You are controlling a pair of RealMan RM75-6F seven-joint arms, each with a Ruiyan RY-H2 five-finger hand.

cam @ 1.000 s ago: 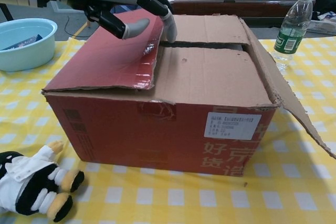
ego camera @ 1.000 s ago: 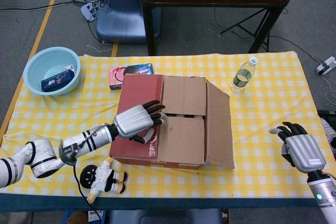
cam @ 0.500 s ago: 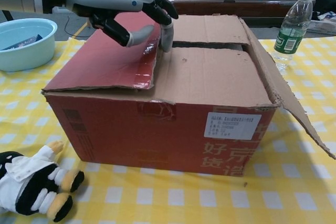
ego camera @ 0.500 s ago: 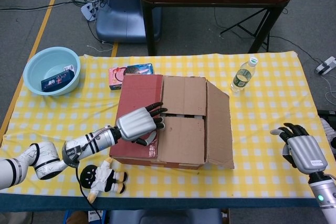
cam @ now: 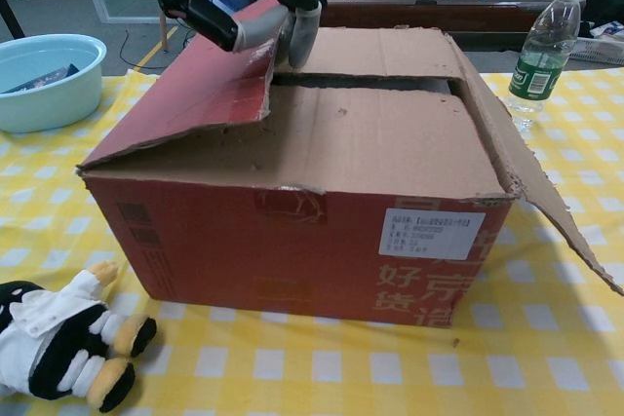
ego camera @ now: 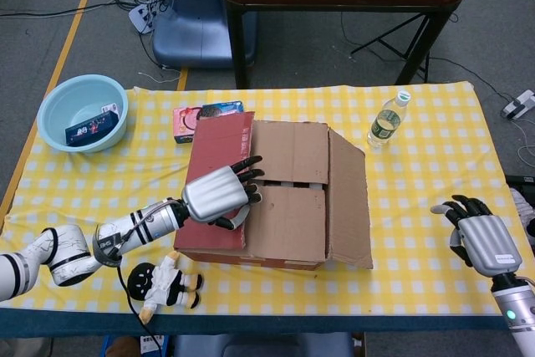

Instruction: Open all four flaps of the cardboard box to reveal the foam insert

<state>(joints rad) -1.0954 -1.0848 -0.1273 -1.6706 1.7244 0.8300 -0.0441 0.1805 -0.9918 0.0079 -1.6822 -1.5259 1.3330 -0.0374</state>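
Your red-printed brown cardboard box (ego camera: 272, 194) sits at the centre of the yellow checked tablecloth (ego camera: 418, 190), with the red left flap (cam: 195, 90) tilted up along its free edge, the right flap (ego camera: 349, 202) already folded out and hanging toward three o'clock, and the two plain inner flaps (ego camera: 288, 211) lying flat over the opening, so no foam shows yet. Your left hand (ego camera: 219, 192) pinches that red flap's free edge, fingertips (cam: 302, 31) hooked beneath it and thumb on top. Corrugated board like this should feel light and stiff but crease easily, so keep hold at mid-edge and swing it toward nine o'clock about its fold; the glossy red face may slip. Your right hand (ego camera: 482, 240) rests at four o'clock, well apart from the box, holding nothing, fingers loosely spread.
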